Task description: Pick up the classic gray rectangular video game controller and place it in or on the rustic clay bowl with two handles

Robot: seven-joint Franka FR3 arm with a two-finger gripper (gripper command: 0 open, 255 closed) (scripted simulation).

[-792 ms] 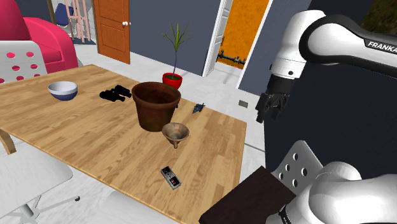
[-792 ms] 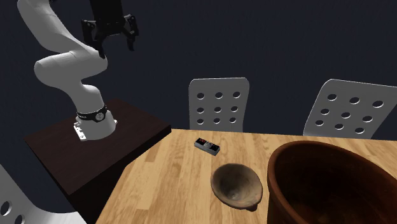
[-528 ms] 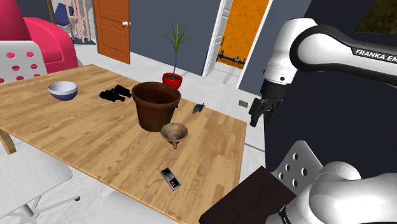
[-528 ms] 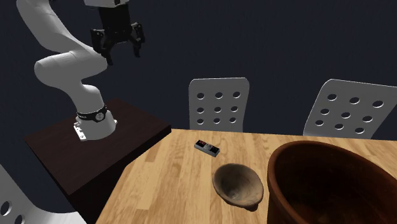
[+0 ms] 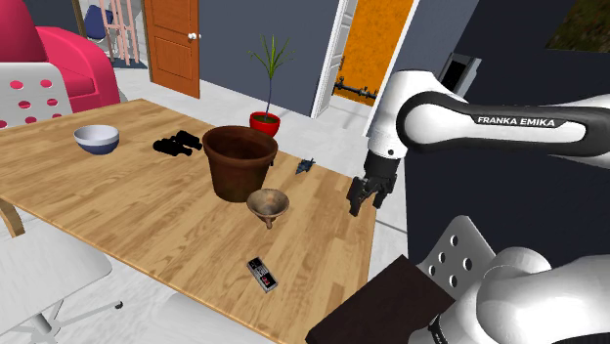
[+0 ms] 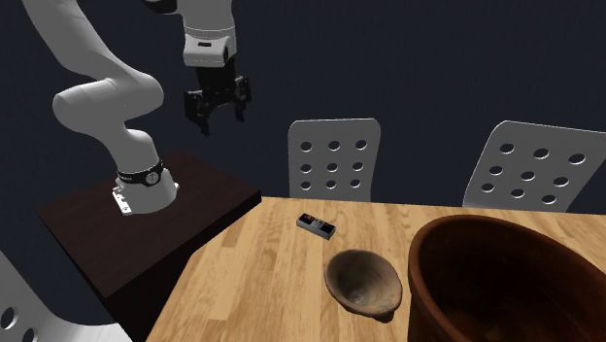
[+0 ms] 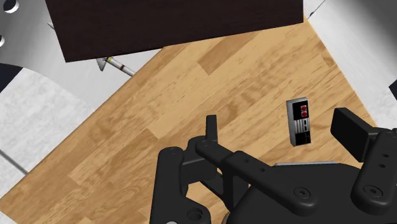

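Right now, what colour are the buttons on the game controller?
Red, on a grey and black controller; clearest in the wrist view.

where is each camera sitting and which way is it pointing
Shoulder view: beside and behind the stand, looking down across the wooden table; the white arm and open gripper show.
Second exterior view: low at the table's far side, facing back toward the arm, stand and gripper.
Wrist view: on the hand, looking down past the gripper at the table edge.
Shared: the grey controller shows in all three; the small brown bowl in both exterior views.
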